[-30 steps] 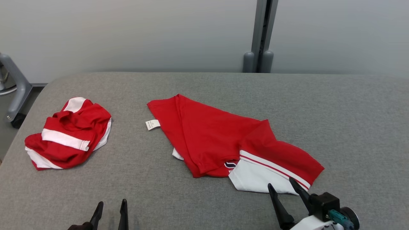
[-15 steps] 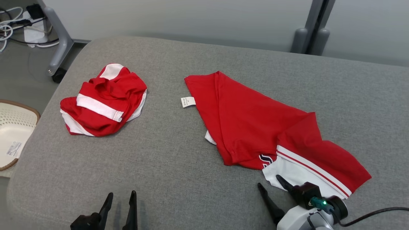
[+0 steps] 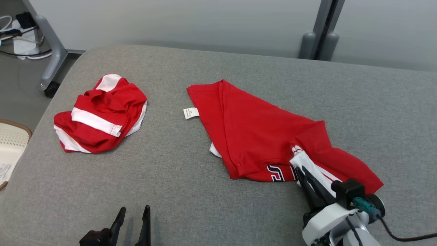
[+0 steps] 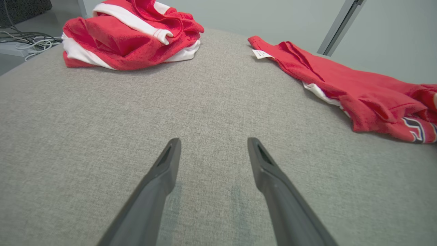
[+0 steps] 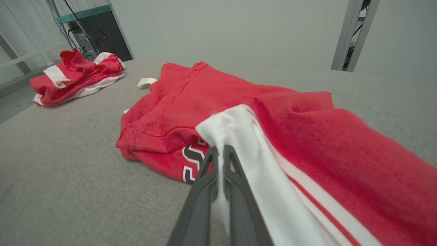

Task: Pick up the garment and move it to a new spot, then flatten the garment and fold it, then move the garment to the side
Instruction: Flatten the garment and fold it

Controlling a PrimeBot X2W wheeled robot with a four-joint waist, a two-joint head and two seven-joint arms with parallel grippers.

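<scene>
Surface: a grey fabric-covered table [image 3: 177,191] with a rounded far edge stands before a pale wall [image 3: 170,20] and a grey post [image 3: 324,20].
Task item: the red shirt [image 3: 259,136] lies on the right half of the table, partly folded over itself, running from the middle toward the near right. Dark lettering shows at its near edge.
Pinched part: the shirt's white panel [image 5: 235,126] is bunched and raised into a ridge at the near right.
Right arm: the right gripper [image 3: 299,172] has its fingers pressed together on the white panel, with the fabric caught between the tips.
Left arm: the left gripper [image 4: 213,140] hangs low over bare table at the near left, jaws apart and holding nothing, well apart from both garments.
Tag: a small white label [image 3: 191,113] lies on the table, just beside the shirt's far left edge.
Left side: a crumpled red and white garment [image 3: 99,116] sits in a pile, well apart from the shirt.
Off the table: a pale basket [image 3: 10,143] shows beyond the left edge.
</scene>
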